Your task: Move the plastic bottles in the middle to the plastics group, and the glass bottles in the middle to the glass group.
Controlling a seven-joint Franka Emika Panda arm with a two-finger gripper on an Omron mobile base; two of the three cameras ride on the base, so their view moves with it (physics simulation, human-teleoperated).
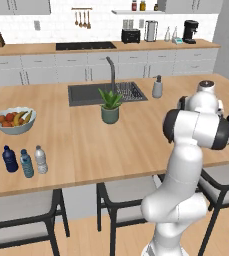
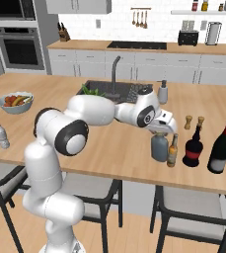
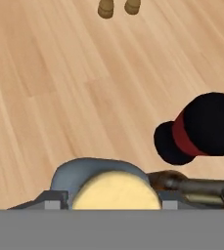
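While the arm reaches out low over the counter (image 2: 109, 148), the gripper (image 2: 160, 132) sits straight over the clear stoppered bottle (image 2: 159, 147), whose tan stopper (image 3: 115, 190) lies between the finger tips in the hand view; I cannot tell whether the jaws are clamped on it. Touching its right side stands the amber bottle (image 2: 172, 150), then the red-labelled wine bottle (image 2: 194, 146) and the dark red-necked bottle (image 2: 220, 147), with two wooden shakers (image 2: 193, 121) behind. Far left, the small clear bottle (image 1: 40, 159) stands beside the two blue ones (image 1: 18, 160), near a fruit bowl (image 1: 14, 120).
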